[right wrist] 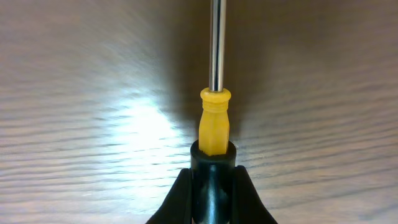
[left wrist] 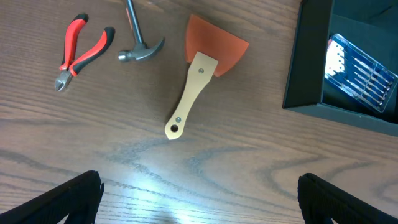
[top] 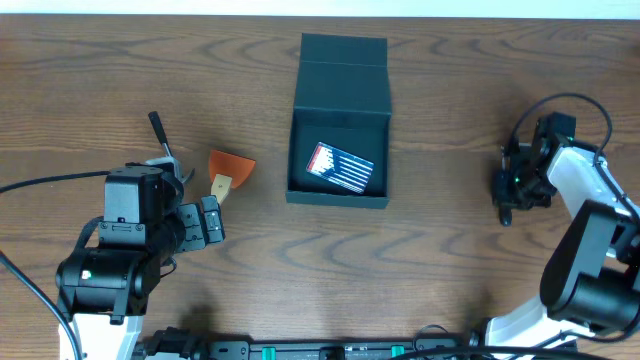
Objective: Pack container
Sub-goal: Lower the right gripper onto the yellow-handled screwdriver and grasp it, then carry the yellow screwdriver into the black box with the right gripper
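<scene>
Early in the packing, judging by the layout: only a clear case of small drivers (top: 340, 167) inside the open container (top: 337, 198) at mid-table. Right gripper (right wrist: 212, 186) clamped on a yellow-handled screwdriver (right wrist: 214, 134), well right of the box. Left gripper (left wrist: 199, 199) spread wide and empty, near scraper (left wrist: 198, 81), hammer (left wrist: 142, 46) and red-handled pliers (left wrist: 79, 51) — all still outside, probably yet to go in

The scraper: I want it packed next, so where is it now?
In the overhead view, the scraper lies on the table's left side, between the hammer and the open container, touching neither.
</scene>
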### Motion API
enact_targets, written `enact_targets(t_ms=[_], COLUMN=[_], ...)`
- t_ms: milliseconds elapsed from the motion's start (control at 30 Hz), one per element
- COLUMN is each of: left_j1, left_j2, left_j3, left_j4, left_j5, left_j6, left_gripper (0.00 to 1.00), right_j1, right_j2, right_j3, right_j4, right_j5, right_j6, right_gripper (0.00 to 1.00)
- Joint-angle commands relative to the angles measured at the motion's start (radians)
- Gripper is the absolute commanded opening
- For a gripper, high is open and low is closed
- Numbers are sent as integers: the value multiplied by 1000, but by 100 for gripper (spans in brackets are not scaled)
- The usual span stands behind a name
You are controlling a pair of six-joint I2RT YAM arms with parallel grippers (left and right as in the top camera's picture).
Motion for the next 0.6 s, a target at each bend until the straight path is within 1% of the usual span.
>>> enact_targets(t_ms=[0,233,333,433,567], left_j1=[6,6,6,6,6], left_j2=[-2,-2,-2,-2,-2], left_j3=[19,19,19,19,19], left_j4=[-2,-2,-2,-2,-2], left_j5=[-11,-11,-11,-11,-11], left_j6=[6,6,6,6,6], left_gripper=[99,98,99,98,98], right_j1=[44,177,283,423,617], right_j2=[-95,-217,-257,-274,-267], right_j3=[48,98,148,228,327], right_j4=[-2,-37,-60,-86,-92], right_j5=[-15,-15,-15,-14,-14], right_j6=[15,14,-2,-44,-138], right_gripper=[1,1,1,1,1])
